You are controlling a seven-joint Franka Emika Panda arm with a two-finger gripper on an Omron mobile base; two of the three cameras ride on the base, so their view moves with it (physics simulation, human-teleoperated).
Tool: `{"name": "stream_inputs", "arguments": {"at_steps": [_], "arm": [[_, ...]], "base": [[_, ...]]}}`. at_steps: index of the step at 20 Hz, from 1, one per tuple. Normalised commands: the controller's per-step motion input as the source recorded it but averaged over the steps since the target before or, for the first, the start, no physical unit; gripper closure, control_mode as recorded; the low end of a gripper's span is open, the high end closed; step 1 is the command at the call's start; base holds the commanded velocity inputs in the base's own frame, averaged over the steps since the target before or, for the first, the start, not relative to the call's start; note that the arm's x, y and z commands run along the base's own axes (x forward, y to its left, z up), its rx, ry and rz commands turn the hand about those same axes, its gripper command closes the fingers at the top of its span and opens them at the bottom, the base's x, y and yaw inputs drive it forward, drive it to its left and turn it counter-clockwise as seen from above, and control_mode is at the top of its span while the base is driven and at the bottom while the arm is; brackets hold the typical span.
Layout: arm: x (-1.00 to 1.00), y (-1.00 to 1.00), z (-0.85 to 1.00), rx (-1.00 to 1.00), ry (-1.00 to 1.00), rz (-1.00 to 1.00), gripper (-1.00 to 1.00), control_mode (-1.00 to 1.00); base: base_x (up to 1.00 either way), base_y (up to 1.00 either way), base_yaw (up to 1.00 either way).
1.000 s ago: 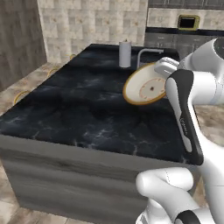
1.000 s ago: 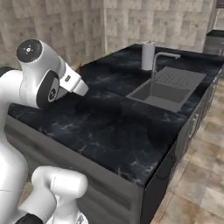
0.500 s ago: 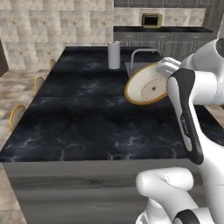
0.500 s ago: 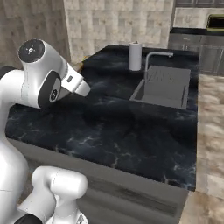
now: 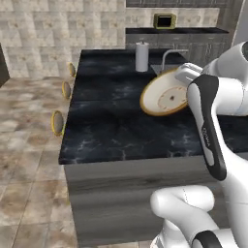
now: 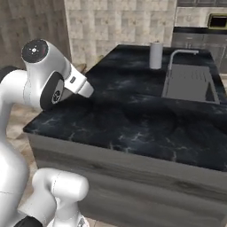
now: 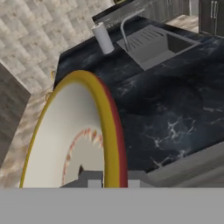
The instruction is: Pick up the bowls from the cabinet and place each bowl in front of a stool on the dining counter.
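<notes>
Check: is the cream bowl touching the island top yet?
Apart. In the left base view the bowl hangs on edge in the gripper, above the island top.

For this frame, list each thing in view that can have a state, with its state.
cream bowl: held off the counter, tipped on its side, empty
gripper: shut on the bowl's rim
dining counter: bare near the arm, no bowl set down
sink: empty
faucet: no water running
paper towel roll: upright beside the sink
stools: pushed up to the counter's edge
</notes>
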Motion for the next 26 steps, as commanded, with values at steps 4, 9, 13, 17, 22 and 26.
{"name": "stream_inputs", "arguments": {"at_steps": [4,9,13,17,22,26], "arm": [[0.0,0.0,0.0,0.0,0.0,0.0,1.0,1.0],[0.0,0.0,0.0,0.0,0.0,0.0,1.0,1.0],[0.0,0.0,0.0,0.0,0.0,0.0,1.0,1.0],[0.0,0.0,0.0,0.0,0.0,0.0,1.0,1.0],[0.0,0.0,0.0,0.0,0.0,0.0,1.0,1.0],[0.0,0.0,0.0,0.0,0.0,0.0,1.0,1.0]], "base": [[-0.46,1.0,-0.12],[0.06,1.0,-0.27],[0.36,1.0,-0.48],[0.46,1.0,-0.57],[0.43,1.0,-0.59],[0.37,1.0,-0.6]]}}
